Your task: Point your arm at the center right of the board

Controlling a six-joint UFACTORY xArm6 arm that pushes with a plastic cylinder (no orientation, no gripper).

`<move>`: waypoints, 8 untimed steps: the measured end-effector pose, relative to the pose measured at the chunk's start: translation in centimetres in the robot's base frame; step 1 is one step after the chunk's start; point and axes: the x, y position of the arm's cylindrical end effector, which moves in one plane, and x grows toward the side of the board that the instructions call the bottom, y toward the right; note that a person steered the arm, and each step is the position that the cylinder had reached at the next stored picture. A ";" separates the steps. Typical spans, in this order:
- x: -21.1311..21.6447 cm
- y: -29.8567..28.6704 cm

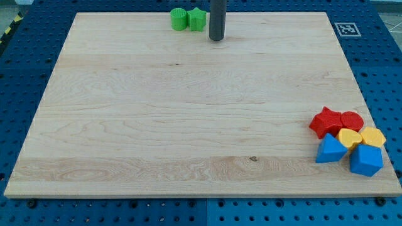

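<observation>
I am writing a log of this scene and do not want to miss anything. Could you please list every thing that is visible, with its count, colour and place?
wooden board: 1, light wood, fills most of the view
blue perforated table: 1, blue, around the board
green cylinder block: 1, green, top edge, left of the star
green star block: 1, green, top edge, touching the cylinder
red star block: 1, red, right side, lower part
red round block: 1, red, right of the red star
yellow blocks: 2, yellow, below the red ones
blue blocks: 2, blue, lowest in the right cluster
black-and-white marker tag: 1, top right, beside the board's corner
my tip: 1, dark rod, top centre, just right of the green star
</observation>
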 end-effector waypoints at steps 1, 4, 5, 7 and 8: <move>0.1 0.7; 0.7 3.5; 0.7 3.6; 2.6 5.3; 4.0 7.1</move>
